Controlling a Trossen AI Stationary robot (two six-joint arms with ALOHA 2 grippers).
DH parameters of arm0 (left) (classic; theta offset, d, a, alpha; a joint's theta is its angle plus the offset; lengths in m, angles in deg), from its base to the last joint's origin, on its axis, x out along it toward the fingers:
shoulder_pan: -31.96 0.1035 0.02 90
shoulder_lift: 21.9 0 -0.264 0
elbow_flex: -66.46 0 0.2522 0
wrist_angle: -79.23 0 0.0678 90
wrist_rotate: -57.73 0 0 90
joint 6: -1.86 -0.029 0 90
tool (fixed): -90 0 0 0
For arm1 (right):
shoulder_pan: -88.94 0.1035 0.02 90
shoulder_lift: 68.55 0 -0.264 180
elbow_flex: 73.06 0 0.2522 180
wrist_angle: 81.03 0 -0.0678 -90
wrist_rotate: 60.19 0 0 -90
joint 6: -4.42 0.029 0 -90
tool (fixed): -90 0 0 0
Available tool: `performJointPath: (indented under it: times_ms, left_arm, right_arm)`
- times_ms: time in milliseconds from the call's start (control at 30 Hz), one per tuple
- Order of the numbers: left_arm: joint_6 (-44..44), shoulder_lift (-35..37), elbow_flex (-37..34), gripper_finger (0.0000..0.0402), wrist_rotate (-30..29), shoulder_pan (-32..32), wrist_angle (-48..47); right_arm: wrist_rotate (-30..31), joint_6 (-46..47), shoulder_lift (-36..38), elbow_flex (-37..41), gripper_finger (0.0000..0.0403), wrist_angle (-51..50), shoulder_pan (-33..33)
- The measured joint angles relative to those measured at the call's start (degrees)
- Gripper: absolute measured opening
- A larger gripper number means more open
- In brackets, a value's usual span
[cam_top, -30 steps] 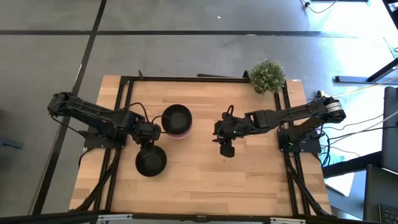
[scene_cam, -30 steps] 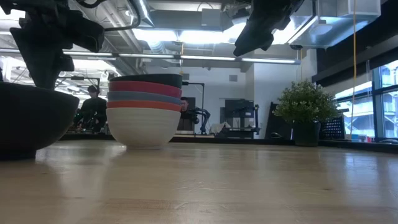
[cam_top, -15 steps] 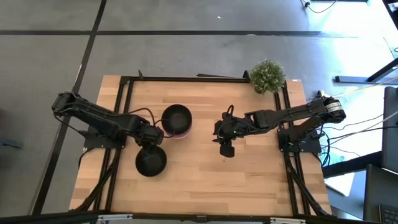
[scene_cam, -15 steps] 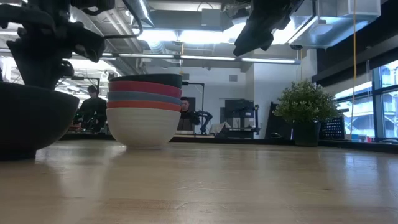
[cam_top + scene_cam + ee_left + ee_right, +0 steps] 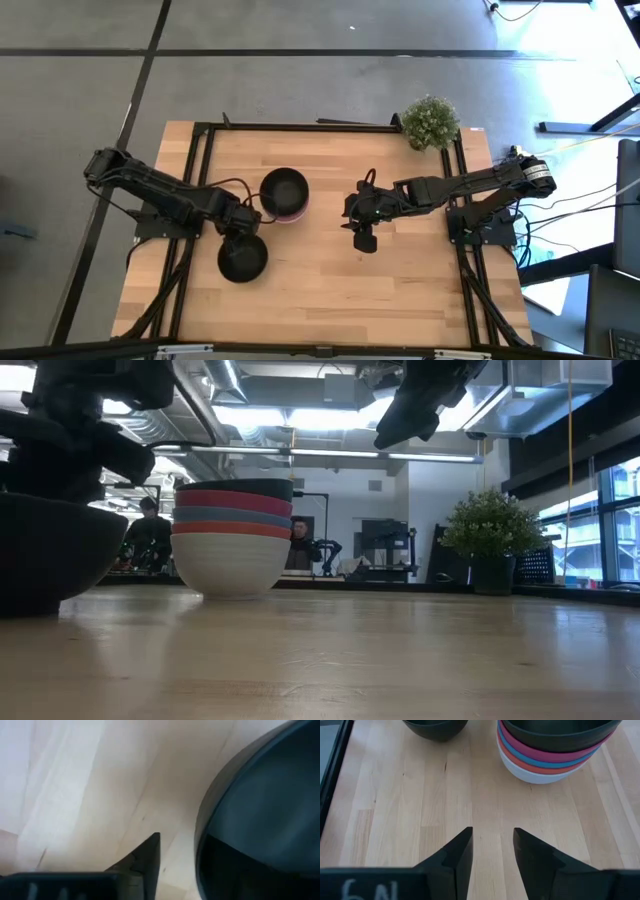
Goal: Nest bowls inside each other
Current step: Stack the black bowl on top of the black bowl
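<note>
Since 1 second ago the left gripper (image 5: 243,232) has crept down from beside the stack to the far rim of the loose black bowl (image 5: 242,260), while the right arm has not moved. From above, that bowl sits alone on the table (image 5: 330,290), just clear of the stack of 5 bowls (image 5: 284,194), whose top bowl is black; the right gripper (image 5: 364,238) waits mid-table, near neither. At table height the stack (image 5: 232,538) reads black, red, blue, red and white from top to bottom, and the loose bowl (image 5: 52,550) stands upright with the left gripper (image 5: 75,455) right over its rim. The left wrist camera shows 1 finger (image 5: 146,857) outside the bowl's wall (image 5: 260,825); I cannot tell how wide the fingers stand. The right wrist camera shows its fingers (image 5: 461,851) spread apart over bare wood. The bowl looks light, stiff and smooth, so pinching its thin rim, 1 finger inside and 1 outside, seems the surest hold.
</note>
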Motion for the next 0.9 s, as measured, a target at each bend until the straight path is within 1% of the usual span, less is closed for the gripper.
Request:
performJointPath:
  times_ms: [100,200,233,633,800,900]
  left_arm:
    - [-0.04,0.0,0.0,0.0086,-0.49,1.07,-0.27]
    - [-0.88,0.0,0.0,0.0025,-0.26,2.16,-0.15]
    - [-1.36,0.03,0.01,0.0014,-0.03,2.39,-0.18]
    - [-1.64,0.09,0.07,0.0005,0.72,4.62,0.15]
    - [-0.88,1.63,0.33,0.0003,5.54,7.29,0.49]
    - [-0.28,3.43,2.47,0.0002,6.21,8.35,-2.66]
  right_arm:
    - [0.0,-0.09,0.0,0.0,0.0142,0.0,0.0]
    - [0.0,-0.1,0.0,0.0,0.0142,0.0,0.0]
    - [0.0,-0.09,0.0,0.0,0.0142,-0.02,0.0]
    - [0.06,-0.11,0.0,0.0,0.0142,-0.03,0.0]
    - [1.38,-0.13,0.0,-0.02,0.0142,-0.39,0.0]
    - [1.46,-0.13,0.0,-0.02,0.0142,-0.82,0.0]
